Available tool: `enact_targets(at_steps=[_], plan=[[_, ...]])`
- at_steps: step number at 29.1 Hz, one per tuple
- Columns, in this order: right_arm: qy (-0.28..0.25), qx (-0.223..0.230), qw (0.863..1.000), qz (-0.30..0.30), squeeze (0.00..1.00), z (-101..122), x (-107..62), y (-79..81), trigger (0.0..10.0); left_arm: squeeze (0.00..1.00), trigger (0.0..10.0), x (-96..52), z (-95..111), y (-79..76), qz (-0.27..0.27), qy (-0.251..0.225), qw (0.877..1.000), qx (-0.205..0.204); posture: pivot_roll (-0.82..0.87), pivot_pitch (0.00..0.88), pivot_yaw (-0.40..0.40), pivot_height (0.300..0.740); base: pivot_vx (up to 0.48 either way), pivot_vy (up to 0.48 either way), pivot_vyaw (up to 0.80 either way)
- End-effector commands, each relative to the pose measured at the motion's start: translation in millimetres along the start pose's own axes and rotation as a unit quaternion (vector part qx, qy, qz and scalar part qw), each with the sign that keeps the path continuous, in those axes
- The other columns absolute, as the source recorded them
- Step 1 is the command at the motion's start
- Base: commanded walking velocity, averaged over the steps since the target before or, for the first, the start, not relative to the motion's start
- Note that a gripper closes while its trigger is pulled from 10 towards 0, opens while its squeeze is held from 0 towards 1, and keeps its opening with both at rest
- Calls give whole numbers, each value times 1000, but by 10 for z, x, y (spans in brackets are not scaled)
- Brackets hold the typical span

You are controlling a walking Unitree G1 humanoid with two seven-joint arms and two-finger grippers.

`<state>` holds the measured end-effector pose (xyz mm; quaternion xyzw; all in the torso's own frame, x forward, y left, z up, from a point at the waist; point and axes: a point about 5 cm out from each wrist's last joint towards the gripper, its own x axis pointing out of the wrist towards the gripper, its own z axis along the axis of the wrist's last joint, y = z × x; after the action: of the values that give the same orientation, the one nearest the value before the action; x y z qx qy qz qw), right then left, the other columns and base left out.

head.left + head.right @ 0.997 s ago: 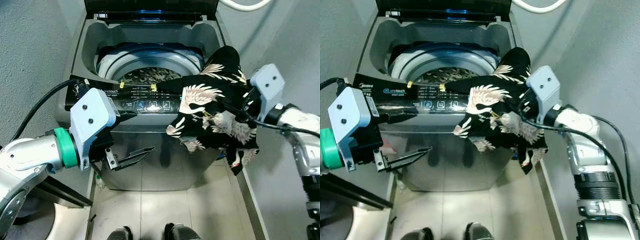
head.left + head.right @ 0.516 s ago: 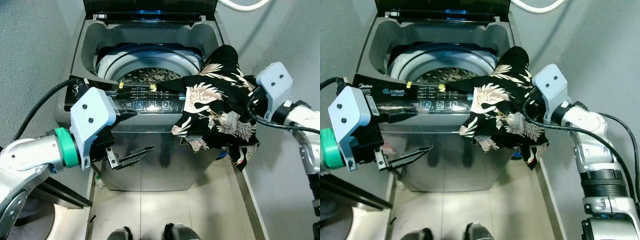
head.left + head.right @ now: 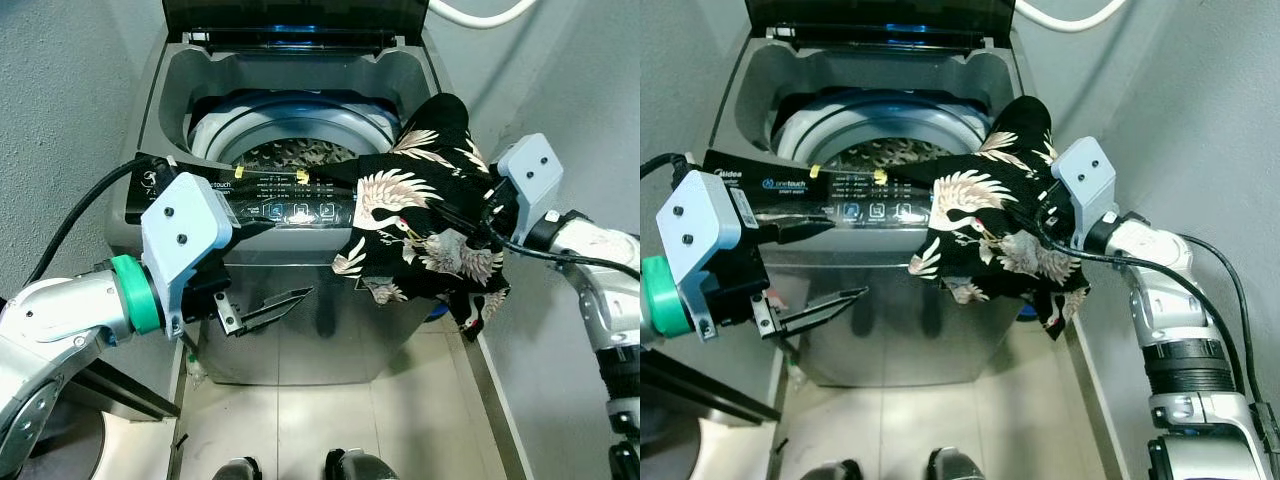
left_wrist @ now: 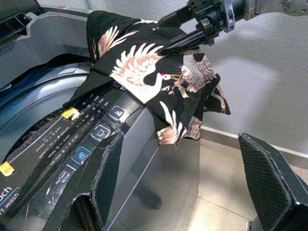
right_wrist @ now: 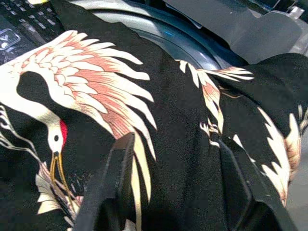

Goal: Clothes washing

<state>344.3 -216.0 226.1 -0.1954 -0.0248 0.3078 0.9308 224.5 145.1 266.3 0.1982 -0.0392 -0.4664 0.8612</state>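
Head eyes look down on the washing machine (image 3: 290, 210); wrist cameras view it close.

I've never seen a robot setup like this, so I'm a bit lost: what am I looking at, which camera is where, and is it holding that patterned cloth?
This is a humanoid robot standing at an open top-loading washing machine. The two wide pictures come from cameras on its head, looking down. The other two come from cameras on its wrists, looking along the black fingers. A black garment with a crane print is draped over the machine's front right corner, part of it hanging down the front. The right gripper is pressed into the cloth with its fingers open, not gripping it. The left gripper hovers open in front of the machine, holding nothing.
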Motion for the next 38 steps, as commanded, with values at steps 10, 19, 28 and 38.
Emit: enact_targets(at_steps=[10, 19, 28, 38], plan=[[-11, 54, 998, 10, 0, -23, 124, 98, 0, 0, 10000, 15, -19, -46, -2, -3, 1000, -1, 42, 115, 25, 740, 0, 0, 0], [-171, 76, 982, 38, 0, 803, 448, 144, 0, 0, 10000, 203, -256, 106, 33, 6, 998, -55, 36, 126, 22, 740, 0, 0, 0], [-317, 106, 937, 104, 0, 1749, 769, 312, 10000, 0, 10000, 513, -208, 442, 40, -7, 999, 19, 26, 132, 3, 740, 0, 0, 0], [-411, 166, 854, 271, 0, 2449, 781, 698, 10000, 0, 10000, 691, 57, 1070, 105, -70, 990, 68, 7, 135, -25, 740, 0, 0, 0]])
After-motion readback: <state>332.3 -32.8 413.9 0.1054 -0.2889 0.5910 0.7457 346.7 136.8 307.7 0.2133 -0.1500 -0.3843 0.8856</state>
